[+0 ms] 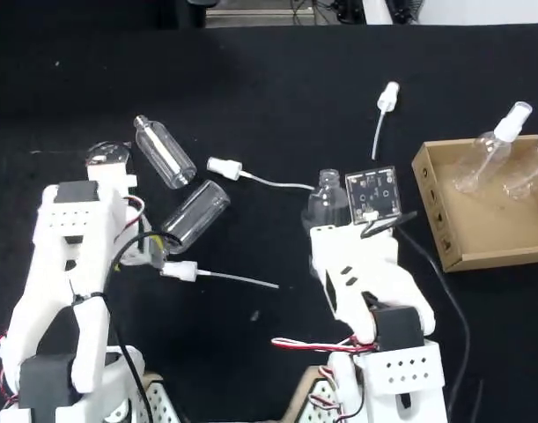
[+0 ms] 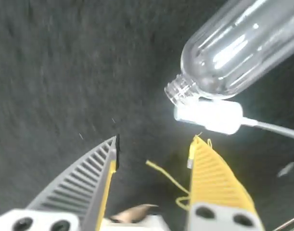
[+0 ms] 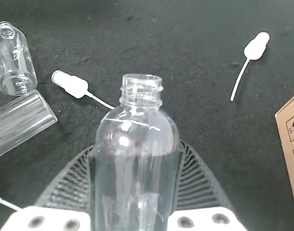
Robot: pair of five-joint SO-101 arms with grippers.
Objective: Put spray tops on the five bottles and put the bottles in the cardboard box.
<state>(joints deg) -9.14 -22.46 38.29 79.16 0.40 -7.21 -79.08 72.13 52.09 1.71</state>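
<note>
Your right gripper (image 3: 137, 150) is clamped on the body of a clear plastic bottle with an open threaded neck (image 3: 137, 110). The neck points away from the wrist. This held bottle sits close to the open brown cardboard box (image 1: 445, 220), but outside it.

Inside the box lie a clear capped bottle (image 1: 490, 154) and a second capped bottle (image 1: 531, 176), side by side. Each wears a white spray top.

Your left gripper (image 2: 154, 144) is well away from the box. Its jaws are spread wide with nothing between them, over the black table (image 1: 277, 70). Just past its fingertips, a clear uncapped bottle (image 2: 238, 53) lies on its side. A white spray top with a thin dip tube (image 2: 209, 115) rests right against that bottle's neck.

Farther from the box, another uncapped bottle (image 1: 163, 152) lies on its side. A second loose spray top (image 1: 224, 167) lies between it and the held bottle. A third loose spray top (image 1: 387, 97) is the one nearest the box.
</note>
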